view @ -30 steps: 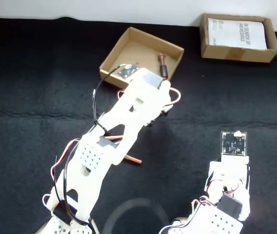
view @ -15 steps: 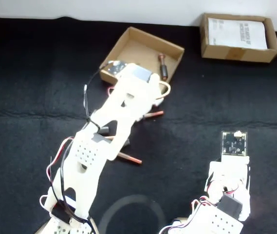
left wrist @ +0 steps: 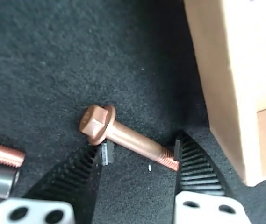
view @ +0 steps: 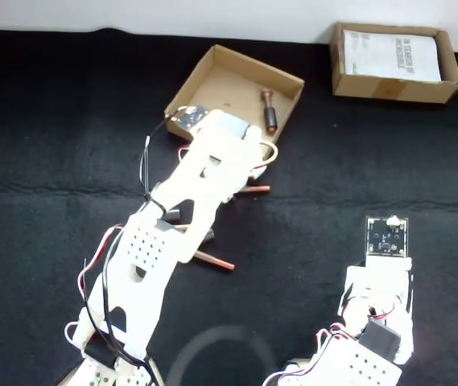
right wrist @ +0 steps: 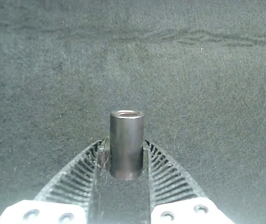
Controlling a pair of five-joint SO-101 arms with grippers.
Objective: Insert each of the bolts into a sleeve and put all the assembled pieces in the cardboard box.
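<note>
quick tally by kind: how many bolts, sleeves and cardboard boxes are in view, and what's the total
bolts: 4, one partly under the left arm
sleeves: 4
cardboard boxes: 2
total: 10

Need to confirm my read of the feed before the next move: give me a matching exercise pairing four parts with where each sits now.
Things:
1. first bolt
2. sleeve
3. assembled piece
4. second bolt

Places:
A. inside the cardboard box
B. upright, gripped in the right hand
C. on the mat, partly beneath the left arm
D. on the mat, in the gap of the open left hand

Pairs: 1-D, 2-B, 3-A, 4-C
</note>
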